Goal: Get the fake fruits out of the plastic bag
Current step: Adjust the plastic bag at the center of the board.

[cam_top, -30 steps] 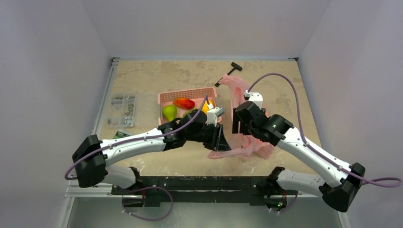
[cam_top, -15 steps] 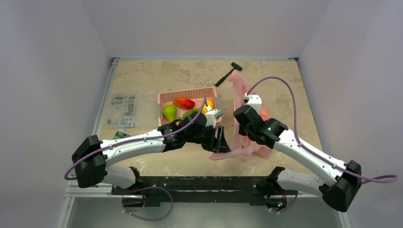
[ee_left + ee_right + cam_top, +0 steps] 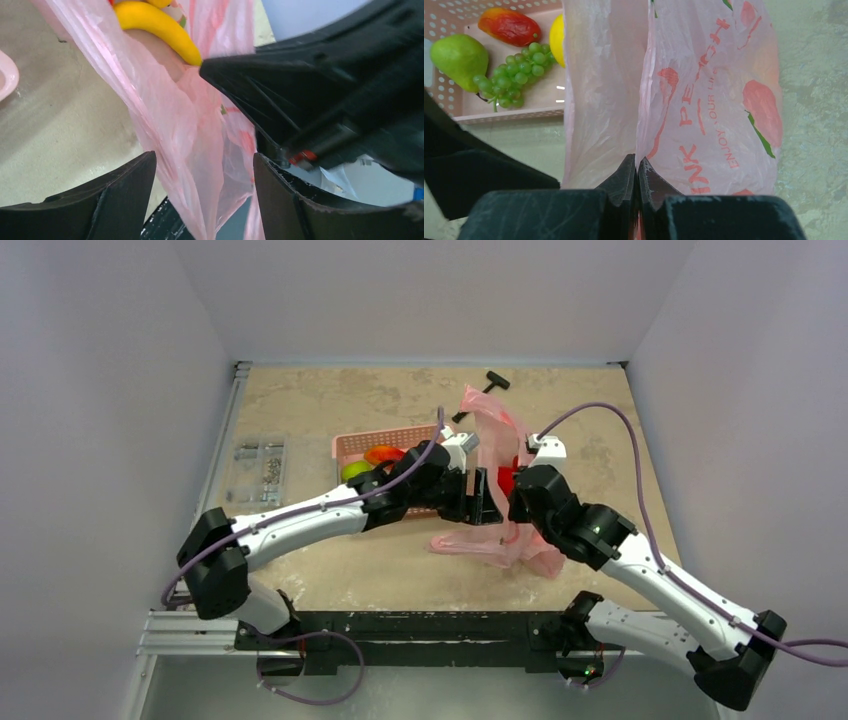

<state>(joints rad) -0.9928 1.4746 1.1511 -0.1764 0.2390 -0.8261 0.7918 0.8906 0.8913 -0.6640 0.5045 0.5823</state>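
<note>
The plastic bag [image 3: 492, 428] stands lifted off the counter [image 3: 330, 400] near its middle. Its upper part is drawn up toward 12 o'clock, and its lower folds trail on the surface toward 6 o'clock. The right end effector [image 3: 636, 170] has its jaws pressed together on a pleat of the thin pink film, and the printed side of the bag hangs just beyond its tips. The left end effector [image 3: 203, 160] meets the bag from 9 o'clock. Its jaws stand wide apart, and a loose sheet of film hangs between them without being pinched. In the left wrist view a yellow banana [image 3: 155, 25] sits among the bag's folds at 12 o'clock, just beyond the dark housing of the right arm [image 3: 640, 560], which fills the 3 o'clock side. The red apple cannot be made out with any certainty. At 9 o'clock of the bag, close beside it, lies the pink slotted basket [image 3: 509, 117]. It holds a green pear [image 3: 459, 55], a bunch of green grapes [image 3: 511, 72], a red-orange oblong fruit [image 3: 509, 25] and a yellow-orange fruit [image 3: 556, 35], which is half hidden behind the hanging film. A black T-shaped tool [image 3: 485, 390] lies on the counter at 12 o'clock of the bag, near its raised top. A clear packet of small hardware [image 3: 258, 465] lies well apart at 9 o'clock, near the counter's edge.
</note>
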